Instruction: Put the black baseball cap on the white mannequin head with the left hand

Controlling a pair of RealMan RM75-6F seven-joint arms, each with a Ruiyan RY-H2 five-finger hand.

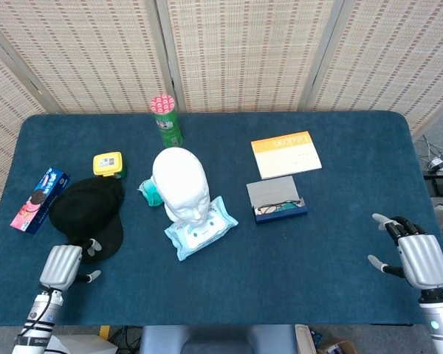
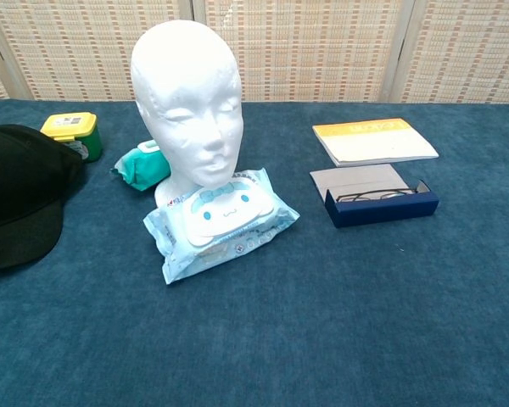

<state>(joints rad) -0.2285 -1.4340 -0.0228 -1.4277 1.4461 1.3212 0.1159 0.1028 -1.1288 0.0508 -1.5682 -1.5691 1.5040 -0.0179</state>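
You get bright, even overhead light, soft shadows under things, sharp focus, no glare on the table (image 1: 340, 243).

**Two hands low at the near edge**

The left hand (image 1: 61, 265) is at the near left corner, with its silver back facing up. Its dark fingers (image 1: 91, 247) point away from the robot and are a little bent. It holds nothing. Its thin wrist goes down out of the picture.

The right hand (image 1: 416, 257) is at the near right side. Its fingers are spread apart, its thumb sticks out to the side, and it holds nothing.
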